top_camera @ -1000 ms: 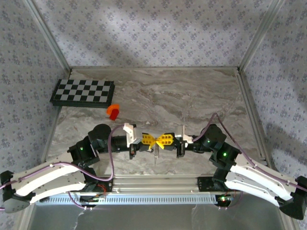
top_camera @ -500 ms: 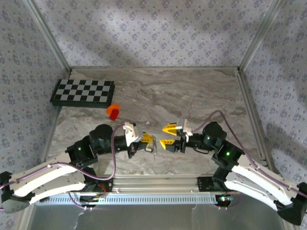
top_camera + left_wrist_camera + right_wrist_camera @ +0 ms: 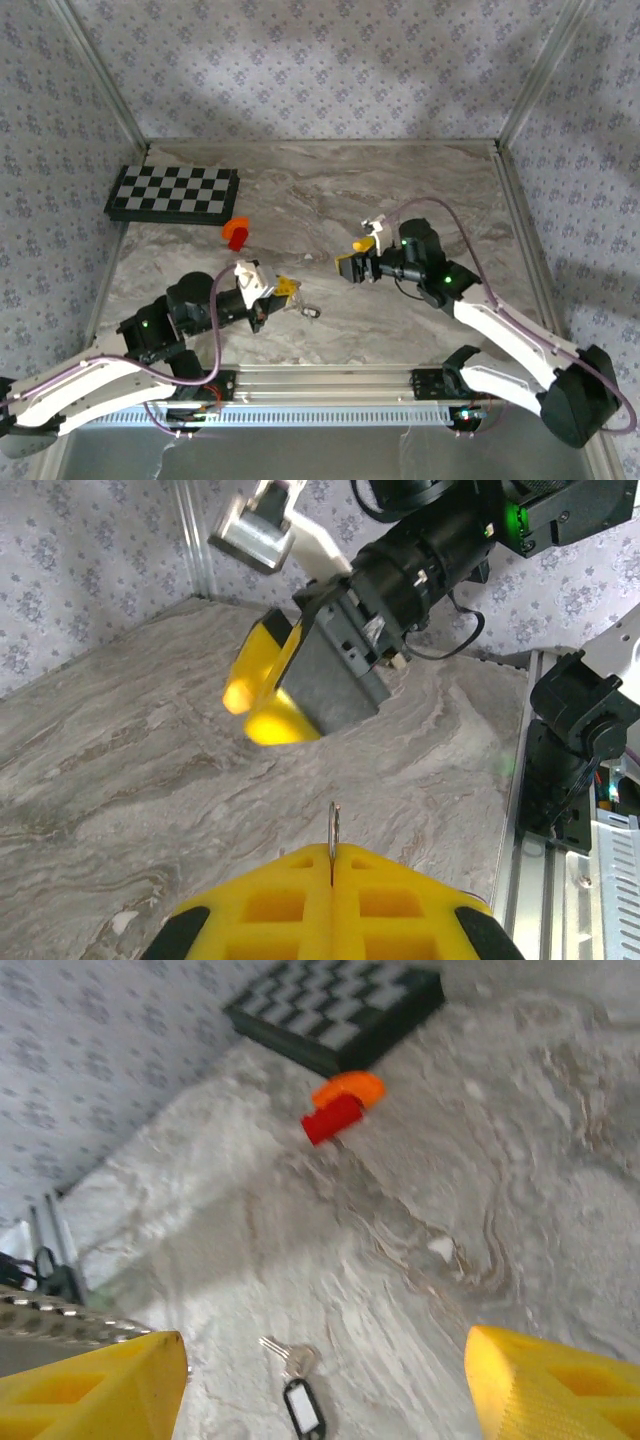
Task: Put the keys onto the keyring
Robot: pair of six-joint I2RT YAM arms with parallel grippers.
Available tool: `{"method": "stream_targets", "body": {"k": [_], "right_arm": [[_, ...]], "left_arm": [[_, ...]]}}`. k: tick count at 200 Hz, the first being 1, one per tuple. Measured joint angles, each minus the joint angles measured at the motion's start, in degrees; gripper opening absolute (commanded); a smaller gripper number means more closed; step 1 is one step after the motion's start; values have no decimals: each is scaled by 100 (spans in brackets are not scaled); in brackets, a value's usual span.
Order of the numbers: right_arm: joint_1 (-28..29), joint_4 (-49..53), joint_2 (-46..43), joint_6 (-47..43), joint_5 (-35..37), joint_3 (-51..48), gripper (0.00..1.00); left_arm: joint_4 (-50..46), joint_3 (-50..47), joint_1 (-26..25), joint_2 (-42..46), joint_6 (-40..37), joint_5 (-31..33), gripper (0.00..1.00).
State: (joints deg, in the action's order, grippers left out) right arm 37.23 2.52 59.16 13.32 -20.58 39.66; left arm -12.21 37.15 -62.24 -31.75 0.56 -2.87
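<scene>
Left pincer (image 3: 287, 290): yellow foam pads (image 3: 300, 905) pressed together, pinching the thin silvery-grey metal oval keyring (image 3: 333, 842). We see the loop edge-on, poking straight out of the seam at the pad tips. The rest of it is buried between the pads.

Right pincer (image 3: 355, 257): spread wide, yellow fingers (image 3: 95, 1385) far apart, held above the grey marbled table (image 3: 420, 190). It sits apart from the left pincer and its tips point back toward it.

The small key with a thin silver blade and black rectangular tag (image 3: 298, 1400) sits below the right pincer's gap, roughly midway between its two fingers in the wrist view. From above, the key is just past the left pincer's tips, on the side facing the right pincer. It lies on the table.

The orange-red block (image 3: 340, 1108) and the black-and-white checkerboard (image 3: 340, 1010) are well beyond the right pincer's tips. The block is just beside the board's near edge, and both are clear of the two pincers.
</scene>
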Motion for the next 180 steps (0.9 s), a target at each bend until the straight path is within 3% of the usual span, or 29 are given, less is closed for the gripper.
{"method": "stream_targets", "body": {"k": [32,66,144,180], "right_arm": [[750,339,863,33,826,271,72],[1062,496,1731,216,1191,481,66],[1764,518,3254,437,1377,1165,49],[1880,516,3650,450,1368,1384,46]], "left_arm": [[-98,-181,-2,330,20,127,0],[-107,-363,-2,706,17,94,0],[-42,-595,-2,1290,15,57,0],[33,-664,-2,1377,15,61,0]]}}
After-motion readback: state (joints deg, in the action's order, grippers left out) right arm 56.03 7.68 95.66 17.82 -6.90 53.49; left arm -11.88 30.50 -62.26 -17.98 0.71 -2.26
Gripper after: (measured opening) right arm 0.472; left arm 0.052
